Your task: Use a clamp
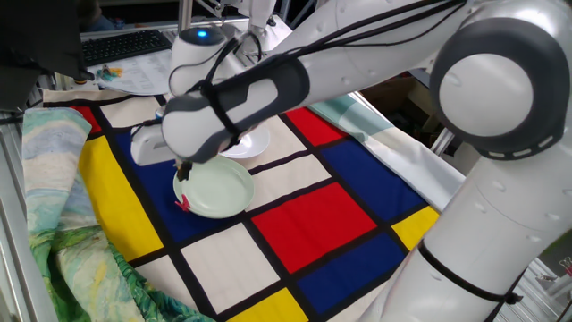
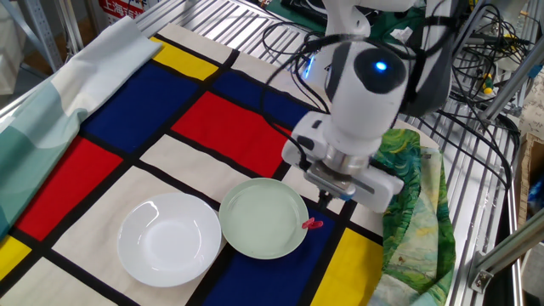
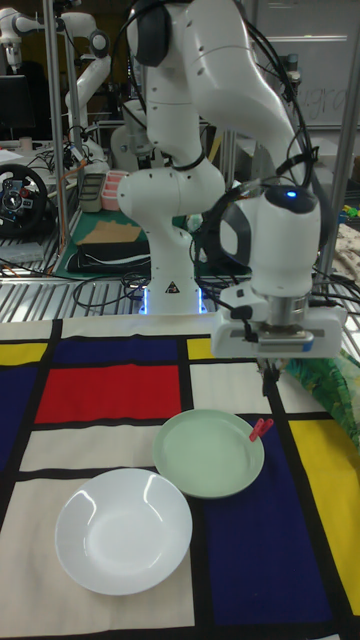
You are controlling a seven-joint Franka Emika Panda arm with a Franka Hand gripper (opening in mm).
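- A shallow white round bowl (image 3: 123,530) sits nearest the front in the tall fixed view, on the colour-blocked tablecloth of red, blue, yellow and cream panels (image 3: 250,560); nothing rests in it.
- Just beyond, touching or nearly touching its rim, is a pale green shallow bowl (image 3: 208,452).
- The small red-pink clamp (image 3: 260,429) lies at the green bowl's right-hand rim, seemingly perched on the edge and angled outward; whether it grips the rim I cannot tell.
- Directly above the clamp hangs the robot's black two-finger gripper (image 3: 268,381). The fingertips look close together and hold nothing, but their exact gap is too small to read.
- My judgement: the approach step is in hand, with the arm lined up over the clamp before a grasp.
- The next move calls for a short, careful descent with the fingers spread enough to straddle the slim clip, without nudging the green bowl.
- Behind stand the arm's white base (image 3: 170,270) and a green patterned cloth (image 3: 325,385).
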